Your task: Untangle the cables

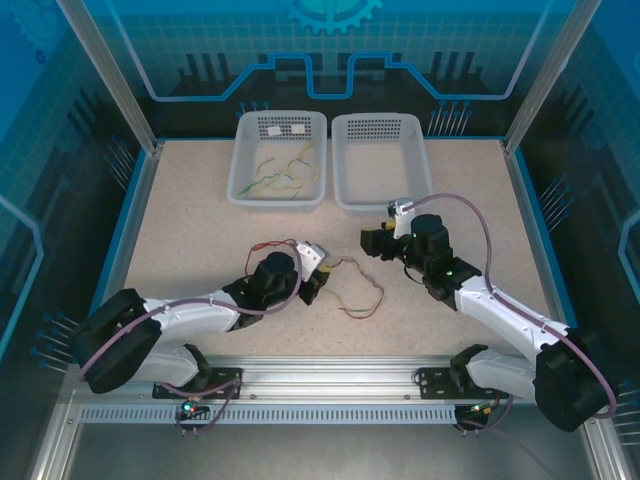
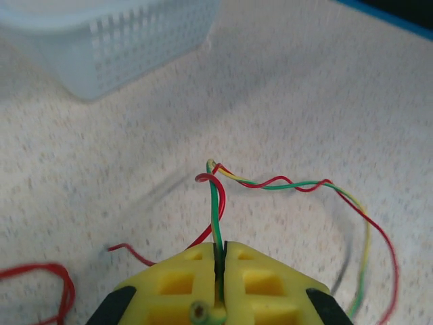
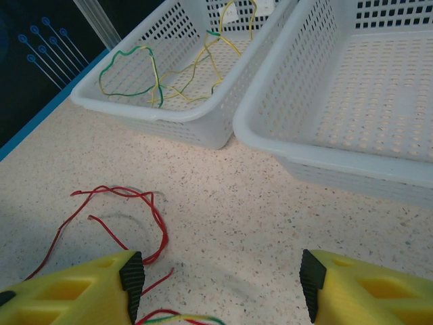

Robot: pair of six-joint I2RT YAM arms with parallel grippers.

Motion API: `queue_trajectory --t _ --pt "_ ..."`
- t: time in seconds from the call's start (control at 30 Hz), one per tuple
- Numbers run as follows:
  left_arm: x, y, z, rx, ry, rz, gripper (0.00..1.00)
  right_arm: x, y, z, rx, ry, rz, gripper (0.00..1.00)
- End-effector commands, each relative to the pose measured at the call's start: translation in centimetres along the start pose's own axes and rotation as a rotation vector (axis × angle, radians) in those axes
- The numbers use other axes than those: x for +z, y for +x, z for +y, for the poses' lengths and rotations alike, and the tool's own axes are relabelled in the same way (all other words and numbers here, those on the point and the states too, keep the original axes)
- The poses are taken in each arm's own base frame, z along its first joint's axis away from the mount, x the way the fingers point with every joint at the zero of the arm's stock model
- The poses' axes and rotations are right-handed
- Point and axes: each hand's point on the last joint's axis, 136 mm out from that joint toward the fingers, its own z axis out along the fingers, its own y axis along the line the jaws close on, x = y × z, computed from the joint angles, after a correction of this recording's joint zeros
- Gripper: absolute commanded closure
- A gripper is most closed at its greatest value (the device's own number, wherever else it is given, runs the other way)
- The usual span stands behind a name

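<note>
Left jaws were clamped shut on the twisted thin red and yellow-green cables [image 2: 215, 203], which trailed over the speckled table [image 1: 200, 230] between the arms. Right jaws stood wide apart, empty, near the white plastic baskets [image 3: 318, 152].

Two white baskets sit side by side at the far edge of the table [image 1: 200, 230]. The left basket [image 1: 238, 170] holds a few yellow-green cables [image 1: 285, 172], and the right basket [image 1: 345, 195] stands just beside it. Mid-table, the left gripper [image 1: 322, 270] meets one end of the tangled cables [image 1: 362, 293], with a red cable loop [image 1: 275, 245] by its wrist. The right gripper [image 1: 368, 243] hovers near the tangle's far side.
</note>
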Motion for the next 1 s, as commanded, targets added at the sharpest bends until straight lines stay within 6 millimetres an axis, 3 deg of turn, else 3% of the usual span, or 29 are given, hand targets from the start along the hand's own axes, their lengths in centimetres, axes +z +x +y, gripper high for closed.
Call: queue_trajectory --t 0.0,0.2,0.33,0.5,0.6,0.7,0.77,0.97 --pt "-1.1 -5.5 -0.6 0.005 0.003 -0.122 1.00 -0.5 -0.9 0.8 -0.022 -0.025 -0.062 0.35" --pt "-2.6 -9.2 0.2 -0.101 -0.048 -0.209 1.00 -2.9 -3.7 3.8 -0.013 -0.157 -0.194 0.39" --pt "-3.7 -11.7 0.2 -0.193 -0.042 -0.285 1.00 -5.8 -5.8 5.8 -0.008 -0.251 -0.339 0.42" --pt "-4.1 -13.5 -0.2 -0.235 -0.017 -0.308 1.00 -8.0 -6.7 8.5 -0.027 -0.405 -0.403 0.42" --pt "-4.1 -14.1 -0.4 -0.229 -0.014 -0.308 1.00 -7.4 -5.6 11.5 -0.111 -0.513 -0.325 0.42" --pt "-4.4 -14.8 -0.6 -0.230 0.000 -0.330 1.00 -6.2 -4.4 12.8 -0.133 -0.529 -0.300 0.39" --pt "-4.6 -15.1 -0.8 -0.230 0.011 -0.336 1.00 -5.1 -3.8 12.5 -0.150 -0.451 -0.332 0.28" --pt "-5.2 -15.4 -1.5 -0.259 0.056 -0.346 1.00 -3.2 -4.7 10.3 -0.131 -0.262 -0.433 0.24"
